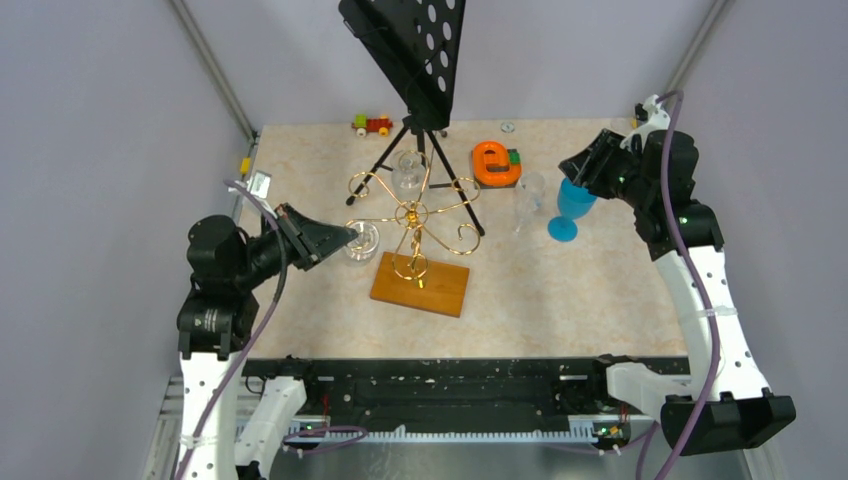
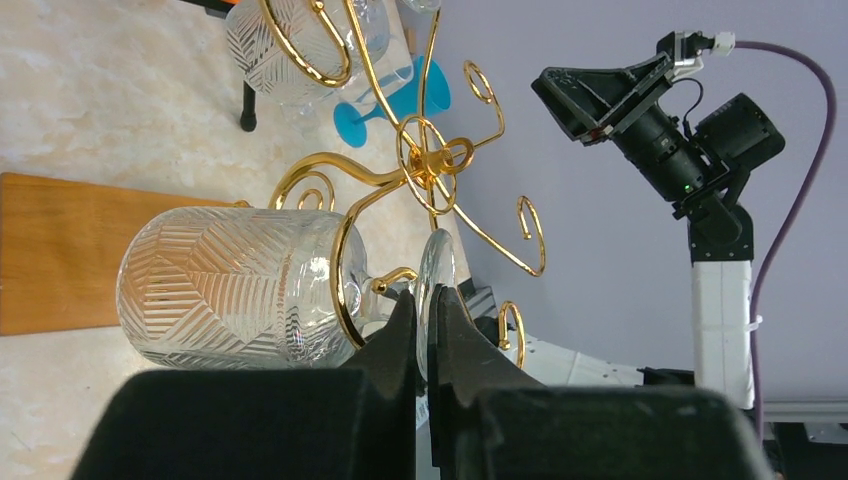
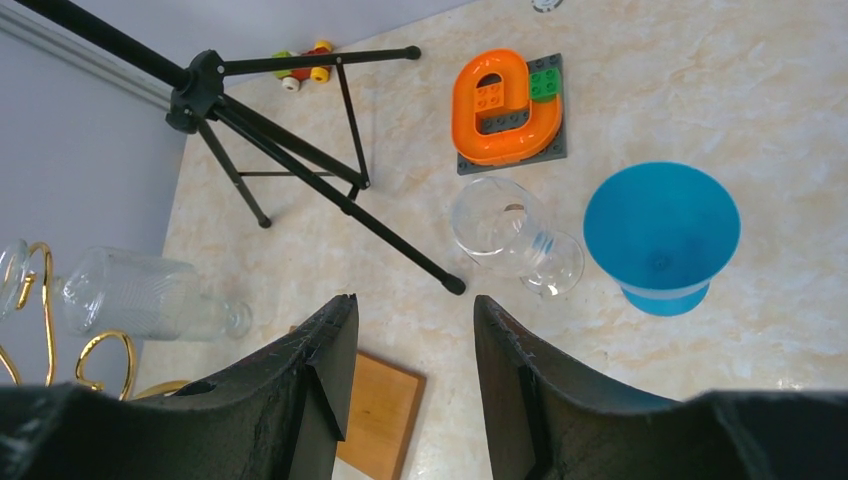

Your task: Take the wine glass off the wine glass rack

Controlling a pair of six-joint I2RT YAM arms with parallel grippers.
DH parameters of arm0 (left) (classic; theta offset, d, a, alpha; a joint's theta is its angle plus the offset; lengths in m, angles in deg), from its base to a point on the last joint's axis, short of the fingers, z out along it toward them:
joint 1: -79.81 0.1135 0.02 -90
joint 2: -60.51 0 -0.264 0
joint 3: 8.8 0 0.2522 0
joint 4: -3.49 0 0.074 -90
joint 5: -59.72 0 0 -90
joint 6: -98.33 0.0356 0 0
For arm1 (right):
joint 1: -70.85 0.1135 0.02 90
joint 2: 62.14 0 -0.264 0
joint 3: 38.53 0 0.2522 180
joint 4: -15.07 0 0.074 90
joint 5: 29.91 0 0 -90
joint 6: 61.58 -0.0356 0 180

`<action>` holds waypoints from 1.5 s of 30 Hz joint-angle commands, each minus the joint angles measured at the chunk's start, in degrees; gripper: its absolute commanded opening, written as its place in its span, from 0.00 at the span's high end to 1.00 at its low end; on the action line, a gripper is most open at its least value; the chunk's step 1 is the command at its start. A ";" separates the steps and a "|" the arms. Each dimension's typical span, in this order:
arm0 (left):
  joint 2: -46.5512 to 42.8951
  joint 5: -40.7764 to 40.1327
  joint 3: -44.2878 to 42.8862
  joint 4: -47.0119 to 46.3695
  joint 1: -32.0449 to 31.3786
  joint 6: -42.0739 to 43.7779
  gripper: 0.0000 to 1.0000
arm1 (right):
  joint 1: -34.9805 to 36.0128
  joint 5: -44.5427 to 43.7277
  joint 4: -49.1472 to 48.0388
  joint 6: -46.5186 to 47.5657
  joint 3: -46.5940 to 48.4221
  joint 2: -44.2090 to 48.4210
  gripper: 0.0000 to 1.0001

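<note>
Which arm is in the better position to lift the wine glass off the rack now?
Left. The left gripper is shut on the foot of the wine glass hanging on the rack. The right gripper is open, away from the rack, near the blue glass.

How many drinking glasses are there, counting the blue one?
4. On the gold rack hang two clear ones: a left glass, pinched by the left hand, and a back glass. A third clear glass and the blue glass stand right of it. More could be hidden.

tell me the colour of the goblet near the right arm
The goblet is blue; the right wrist view shows it best.
</note>
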State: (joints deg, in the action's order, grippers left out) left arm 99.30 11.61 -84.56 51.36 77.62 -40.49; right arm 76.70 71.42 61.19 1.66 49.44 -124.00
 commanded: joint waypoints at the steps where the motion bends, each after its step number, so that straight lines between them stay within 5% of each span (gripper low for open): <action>1: -0.17 -0.62 -2.07 -5.87 -0.08 -6.38 1.00 | 0.21 0.74 -2.79 -0.45 0.39 1.92 0.52; 9: -1.66 1.52 4.74 -16.94 0.00 -21.16 1.00 | 0.17 0.53 -2.86 -0.36 -0.51 2.27 0.52; 30: -6.33 -15.88 -2.30 -0.36 -0.03 -12.08 1.00 | 0.22 0.84 -3.13 -0.39 -1.35 2.35 0.52; 45: -5.46 -17.95 1.13 -10.59 -0.06 -15.26 1.00 | 0.19 0.40 -2.28 -0.39 -1.35 3.41 0.52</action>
State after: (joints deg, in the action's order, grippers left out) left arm 93.42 -4.33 -83.16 51.62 77.49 -54.00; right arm 76.70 71.82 60.54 1.57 47.96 -122.34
